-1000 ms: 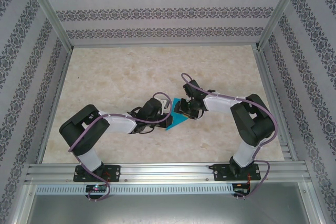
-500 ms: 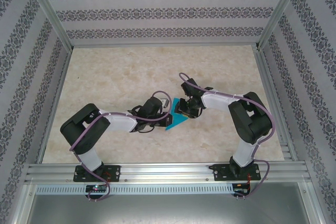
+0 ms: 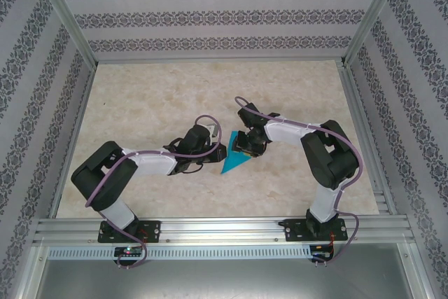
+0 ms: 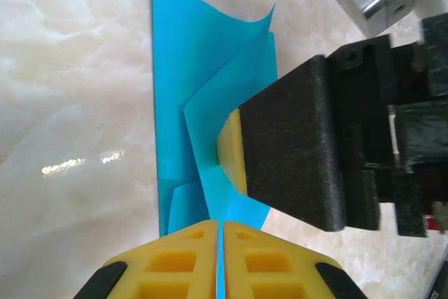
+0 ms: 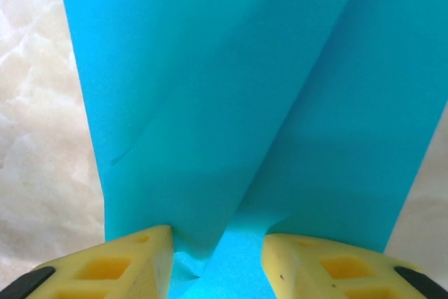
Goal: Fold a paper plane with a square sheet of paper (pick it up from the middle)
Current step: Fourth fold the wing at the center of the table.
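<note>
Blue paper lies flat on the surface, near the middle, a bit toward 5 o'clock in the top view. It's part folded into a long triangle: wide end at 1 o'clock, sharp tip at 7 o'clock.

My left tool comes at it from 9 o'clock in the top view. Fingers are pressed together with only a hairline gap. The paper's edge runs right up to the tips and a blue sliver shows in the gap, but the tips are above the paper, not pinching it.

My right tool sits over the wide end. It's about half open, fingers well apart, nothing clamped. A raised ridge of the paper runs from between the tips toward 12 o'clock, and the paper is a little crumpled against the finger at 7 o'clock in that view.

In the left wrist view its black finger with the yellow pad enters from 3 o'clock and touches a lifted flap. The flap's corner curls up at 1 o'clock.
</note>
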`<state>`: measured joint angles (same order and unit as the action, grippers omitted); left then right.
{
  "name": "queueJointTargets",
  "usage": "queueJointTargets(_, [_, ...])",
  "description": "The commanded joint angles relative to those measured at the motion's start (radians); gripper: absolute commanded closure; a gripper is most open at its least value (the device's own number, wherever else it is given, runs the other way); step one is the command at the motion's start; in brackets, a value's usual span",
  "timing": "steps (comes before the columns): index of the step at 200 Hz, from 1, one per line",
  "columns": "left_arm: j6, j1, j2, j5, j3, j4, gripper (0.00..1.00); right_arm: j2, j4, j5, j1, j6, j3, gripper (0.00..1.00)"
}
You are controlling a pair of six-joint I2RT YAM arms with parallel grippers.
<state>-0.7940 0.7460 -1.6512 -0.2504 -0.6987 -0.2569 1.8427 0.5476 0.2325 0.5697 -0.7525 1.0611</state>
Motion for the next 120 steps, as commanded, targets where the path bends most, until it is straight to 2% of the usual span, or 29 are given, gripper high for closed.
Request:
queueJointTargets(1, [-0.022,-0.011,-0.035,-0.042,-0.001,-0.077,0.89,0.167,0.071,-0.121,0.014,0.020,-0.084,0.52])
queueJointTargets(120, [-0.017,-0.011,-0.116,-0.107,-0.019,-0.125,0.90,0.203,0.074,-0.110,0.017,-0.016,-0.069,0.46])
